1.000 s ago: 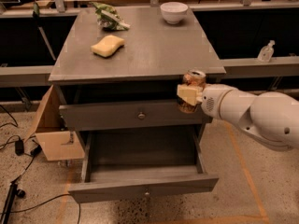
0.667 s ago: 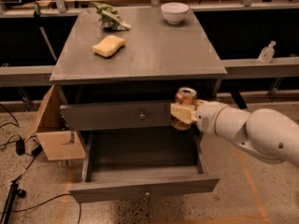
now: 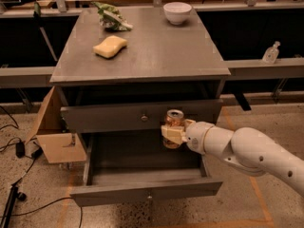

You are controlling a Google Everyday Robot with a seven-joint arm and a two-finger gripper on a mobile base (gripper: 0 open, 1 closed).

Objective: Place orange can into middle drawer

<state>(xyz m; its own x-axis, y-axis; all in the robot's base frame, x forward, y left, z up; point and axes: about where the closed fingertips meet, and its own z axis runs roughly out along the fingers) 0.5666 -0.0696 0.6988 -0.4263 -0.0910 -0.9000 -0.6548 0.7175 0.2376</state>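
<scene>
The hand [image 3: 172,133], pinching the can [image 3: 174,121], has swung from the bench's [image 3: 156,56] right edge toward 7 o'clock. The can now hangs over the open drawer [image 3: 190,189], near its 1 o'clock corner, seemingly ready for lowering.

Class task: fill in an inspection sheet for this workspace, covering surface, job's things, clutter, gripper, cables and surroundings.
Surface: grey cabinet top, flat.
Job's things: orange can upright in the gripper, above the pulled-out middle drawer.
Clutter: yellow sponge, green packet and white bowl on the top.
Gripper: gripper shut on the can, just below the upper drawer front.
Cables: black cables on the floor, left.
Surroundings: cardboard box beside the cabinet; clear bottle on the right ledge.
</scene>
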